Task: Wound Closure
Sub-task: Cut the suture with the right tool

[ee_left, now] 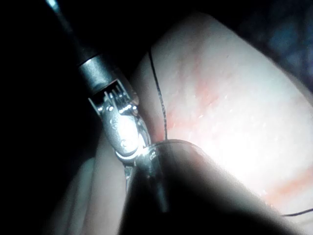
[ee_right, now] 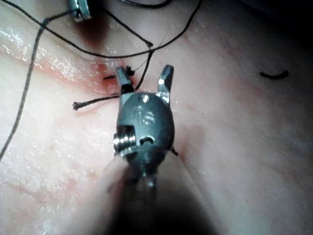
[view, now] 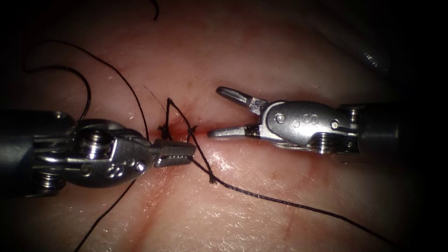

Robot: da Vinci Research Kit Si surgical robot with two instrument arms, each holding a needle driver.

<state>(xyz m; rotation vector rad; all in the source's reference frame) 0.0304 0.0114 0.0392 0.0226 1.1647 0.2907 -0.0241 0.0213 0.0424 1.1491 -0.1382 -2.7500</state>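
Left tool (view: 179, 153): jaws clenched on the thread (view: 280, 201) beside the cut (view: 179, 128) in the tissue (view: 261, 56). Knots on the cut. Right tool (view: 224, 113): jaws released, holding nothing. Curved needle seen at the left. Risk: hard traction could tear the tissue.

I see both tools (view: 175, 154) (view: 219, 112) polished metal; thread (view: 280, 200) matt black, maybe braided; tissue (view: 261, 56) wet, glossy.

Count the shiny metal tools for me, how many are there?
2. The left tool sits on the cut's left side, jaws shut on the thread. The right tool reaches in from the right, jaws open, holding nothing. A curved needle is visible at the left.
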